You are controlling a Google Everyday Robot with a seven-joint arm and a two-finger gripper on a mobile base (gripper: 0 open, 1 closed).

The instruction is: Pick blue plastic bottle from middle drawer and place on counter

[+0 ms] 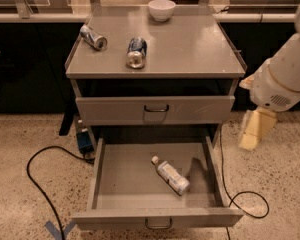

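The blue plastic bottle (171, 176) lies on its side in the open middle drawer (115, 184), white cap pointing to the back left. The drawer is pulled out, its small dark handle at the front centre. The counter (190, 44) is the grey top of the cabinet above. My gripper (255, 130), cream-coloured, hangs from the white arm (285, 74) at the right of the cabinet. It is beside the drawer's right side, higher than the bottle and apart from it, holding nothing.
On the counter lie two blue-and-silver cans (93, 37) (136, 52), with a white bowl (161, 9) at the back. A closed drawer (155, 110) sits above the open one. A black cable (37, 179) loops on the floor at left and another (247, 204) at right.
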